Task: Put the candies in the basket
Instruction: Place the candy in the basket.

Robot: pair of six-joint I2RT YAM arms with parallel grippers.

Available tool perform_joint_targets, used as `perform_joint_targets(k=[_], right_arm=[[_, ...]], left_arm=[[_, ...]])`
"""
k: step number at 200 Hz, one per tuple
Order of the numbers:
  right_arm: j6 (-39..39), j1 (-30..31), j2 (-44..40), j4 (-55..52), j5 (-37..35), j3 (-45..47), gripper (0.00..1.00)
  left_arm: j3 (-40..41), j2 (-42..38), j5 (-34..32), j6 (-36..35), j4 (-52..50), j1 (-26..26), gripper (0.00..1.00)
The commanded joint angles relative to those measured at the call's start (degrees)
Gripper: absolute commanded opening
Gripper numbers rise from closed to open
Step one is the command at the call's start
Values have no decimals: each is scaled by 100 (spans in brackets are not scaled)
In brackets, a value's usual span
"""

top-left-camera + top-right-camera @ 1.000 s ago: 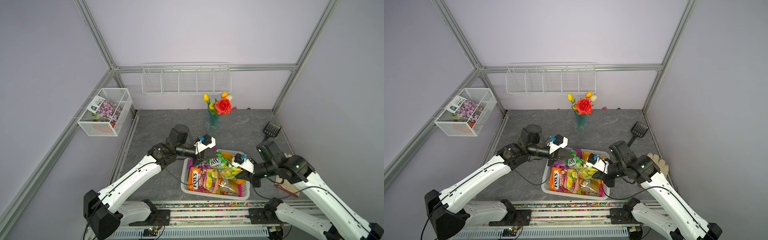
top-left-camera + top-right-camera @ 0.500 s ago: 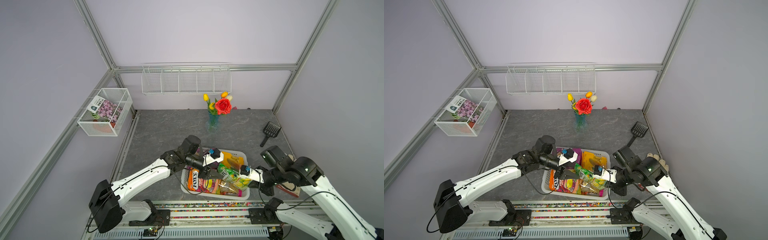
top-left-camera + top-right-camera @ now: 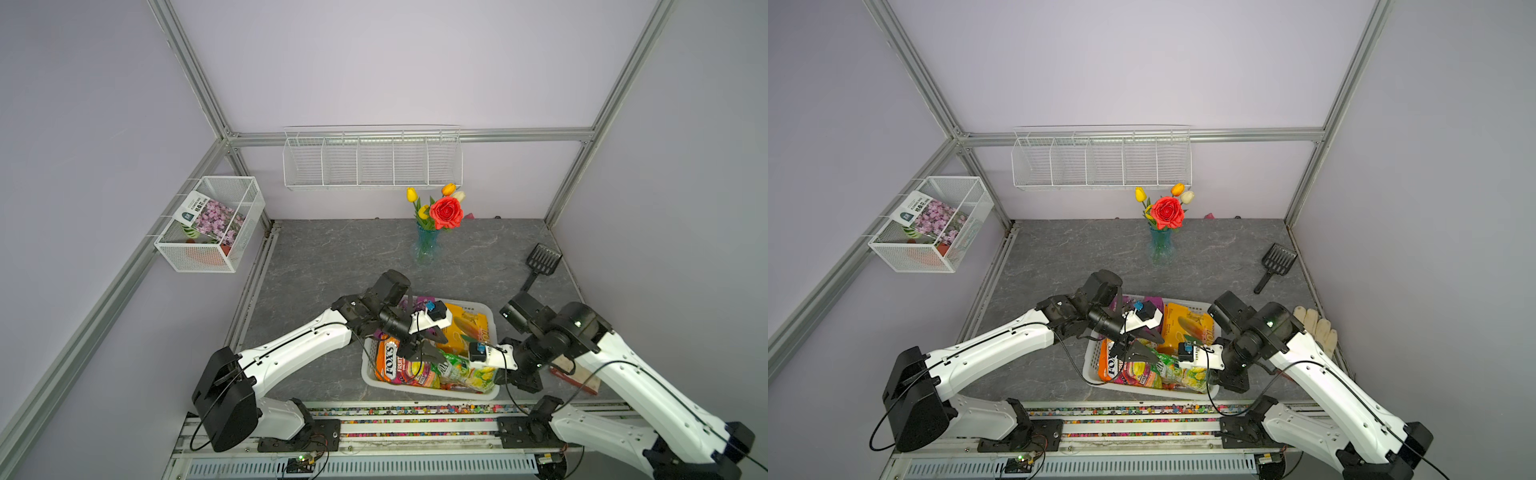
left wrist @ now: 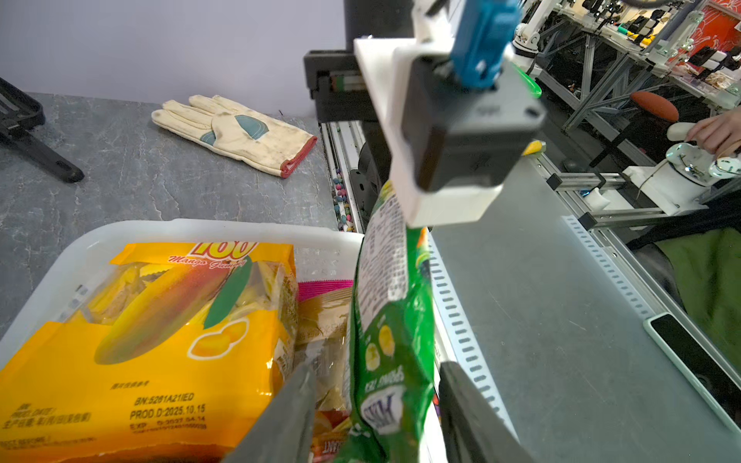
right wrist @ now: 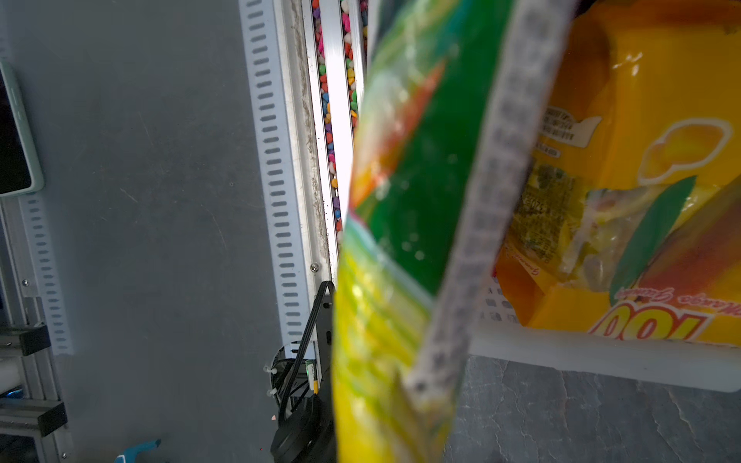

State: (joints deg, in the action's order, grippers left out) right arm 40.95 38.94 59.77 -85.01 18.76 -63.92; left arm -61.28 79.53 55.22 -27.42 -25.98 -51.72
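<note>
Pink bag (image 4: 324,288) mostly hidden underneath

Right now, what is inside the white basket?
The white basket holds candy bags: an orange mango bag, an orange FOX'S bag, a green bag and a purple bag's edge. Whatever lies under them is covered.
</note>
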Motion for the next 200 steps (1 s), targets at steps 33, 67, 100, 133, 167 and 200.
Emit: perform_joint_targets(k=[33,67,100,133,167,200], right_arm=[[480,-151,928,311,-616,93,2],[364,-271,1280,325,-969,-95,8],[115,-414,1297,229,-1373,-27,26],[-47,-545,1155,262,-1491,-65,40],[-227,-559,961,101,-1357,-636,53],[-177,-558,601,4,-812,-1171,62]], left_arm=[[200,-178,-451,-359,-167,0,53],[191,-59,-875,-363,-31,4,52],[236,-192,-1239,-267,143,121,53],[283,-284,-1476,-278,249,204,53],[251,-218,-1685,-203,507,203,54],[160,78,-1483,-426,550,207,54]])
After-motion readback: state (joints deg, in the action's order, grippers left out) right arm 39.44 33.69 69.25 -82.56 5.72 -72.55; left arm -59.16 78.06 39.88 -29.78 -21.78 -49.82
